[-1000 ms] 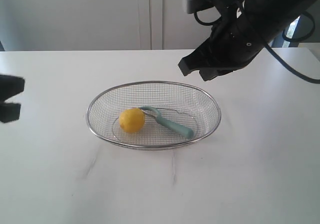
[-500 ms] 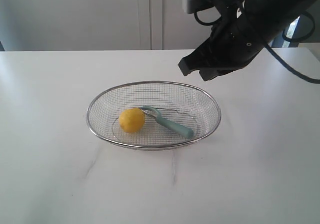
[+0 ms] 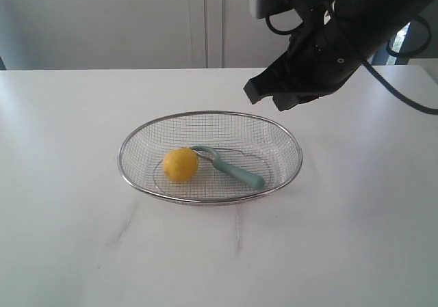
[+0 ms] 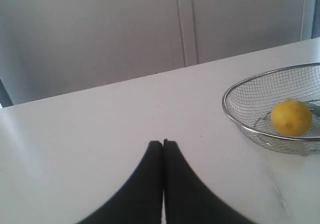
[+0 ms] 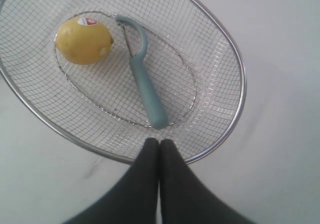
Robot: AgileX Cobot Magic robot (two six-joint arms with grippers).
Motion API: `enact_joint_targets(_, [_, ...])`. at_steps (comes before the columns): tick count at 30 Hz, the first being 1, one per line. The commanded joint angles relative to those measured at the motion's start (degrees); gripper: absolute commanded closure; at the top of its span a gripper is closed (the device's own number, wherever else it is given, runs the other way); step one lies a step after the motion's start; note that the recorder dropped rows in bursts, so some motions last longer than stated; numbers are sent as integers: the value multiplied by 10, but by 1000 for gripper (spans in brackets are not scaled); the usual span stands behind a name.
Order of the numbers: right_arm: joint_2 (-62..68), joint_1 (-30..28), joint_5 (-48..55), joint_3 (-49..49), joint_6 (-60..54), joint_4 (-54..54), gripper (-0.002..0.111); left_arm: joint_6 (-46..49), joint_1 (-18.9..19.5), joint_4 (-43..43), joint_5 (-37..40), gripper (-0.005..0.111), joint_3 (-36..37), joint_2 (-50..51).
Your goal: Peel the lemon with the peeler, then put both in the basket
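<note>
Inside basket [image 3: 209, 113], lemon [image 3: 181, 165] beside peeler [image 3: 236, 172], right gripper [image 5: 159, 142] above

The basket [image 3: 212, 113], a shallow oval of silver wire mesh with a thicker rim, is sitting upright in the middle of the scene. The lemon [image 3: 181, 165], round, yellow and stickered, is resting in its left half. The peeler [image 3: 233, 169] is lying flat just right of it, looped head by the lemon, teal handle pointing right and near.
</note>
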Motion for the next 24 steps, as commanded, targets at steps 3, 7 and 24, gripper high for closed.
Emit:
enact_joint_targets(3, [-6, 0, -16, 3, 0, 1, 108, 33, 16, -7, 36, 107, 3, -13])
enact_joint_targets(7, [-6, 0, -21, 3, 0, 1, 108, 62, 39, -7, 69, 107, 3, -13])
enact_joint_targets(24, [-6, 0, -24, 3, 0, 1, 108, 5, 47, -5, 183, 107, 3, -13])
